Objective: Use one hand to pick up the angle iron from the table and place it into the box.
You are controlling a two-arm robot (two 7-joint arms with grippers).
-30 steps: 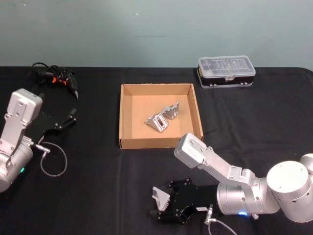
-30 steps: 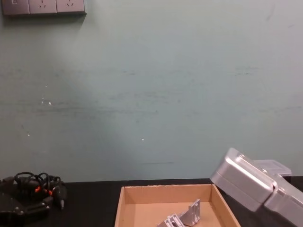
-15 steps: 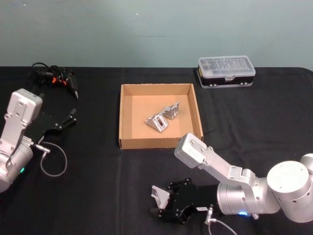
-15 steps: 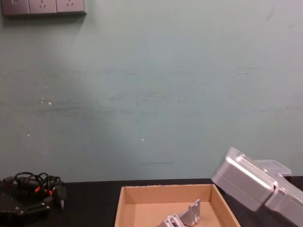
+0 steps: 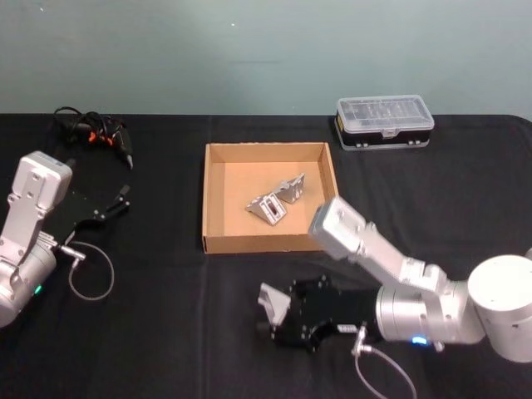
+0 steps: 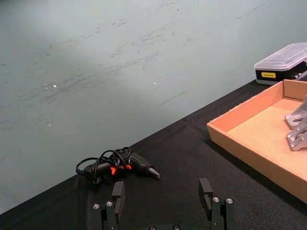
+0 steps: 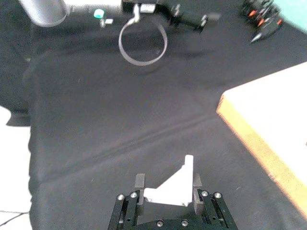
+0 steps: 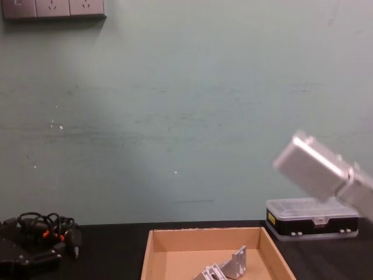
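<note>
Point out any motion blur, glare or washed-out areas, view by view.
Chest view: the right arm's silver link is smeared by motion blur, while the box and wall sockets stay crisp. Right wrist view: overexposed, with the box floor blown to white and the angle iron in the right gripper nearly featureless. Head view: evenly lit, no glare on the table.

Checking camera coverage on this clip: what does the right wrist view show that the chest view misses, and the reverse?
Right wrist view alone: the right pincer shut on an angle iron above the table, and the left arm with its cable loop farther off.

Chest view alone: the black case with clear lid, wall sockets, and angle irons lying in the box.

Shared: the box and the black tool with orange marks.
</note>
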